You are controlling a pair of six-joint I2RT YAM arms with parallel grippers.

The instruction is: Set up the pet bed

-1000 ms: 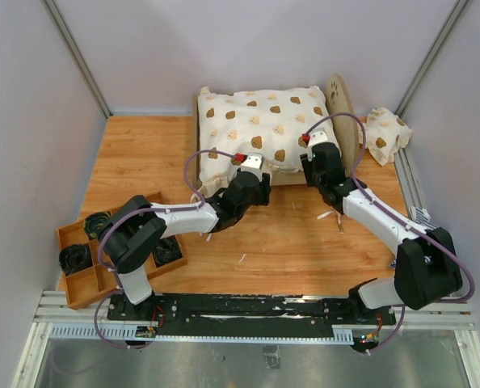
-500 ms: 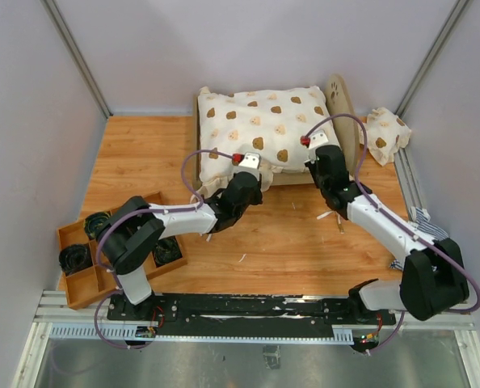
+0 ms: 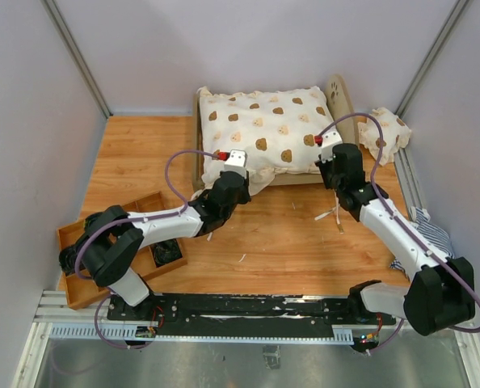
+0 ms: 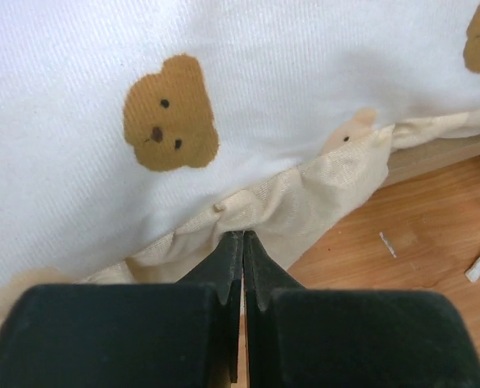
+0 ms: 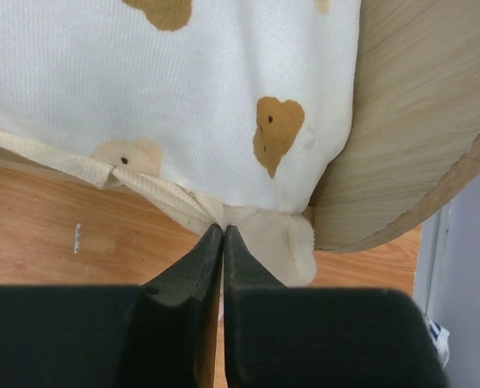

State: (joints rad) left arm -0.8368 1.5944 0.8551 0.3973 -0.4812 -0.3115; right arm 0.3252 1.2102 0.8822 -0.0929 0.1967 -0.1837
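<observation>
Small light plywood pet bed [image 3: 341, 101] with an arched paw-cutout headboard sits far-centre on the wooden table [image 3: 143, 153], headboard to the right. Its mattress is hidden under the cream bear-print ruffled cover [image 3: 264, 133]. Left gripper [image 4: 242, 239] and right gripper [image 5: 223, 232] are both pinched closed on the cover's ruffle. I judge the frame light, stiff and apt to slide. Best hold: side rail or headboard edge.

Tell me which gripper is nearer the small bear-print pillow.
Right. The right gripper pinches the cover beside the headboard, near the pillow; the left gripper holds its front ruffle, left of the middle.
</observation>
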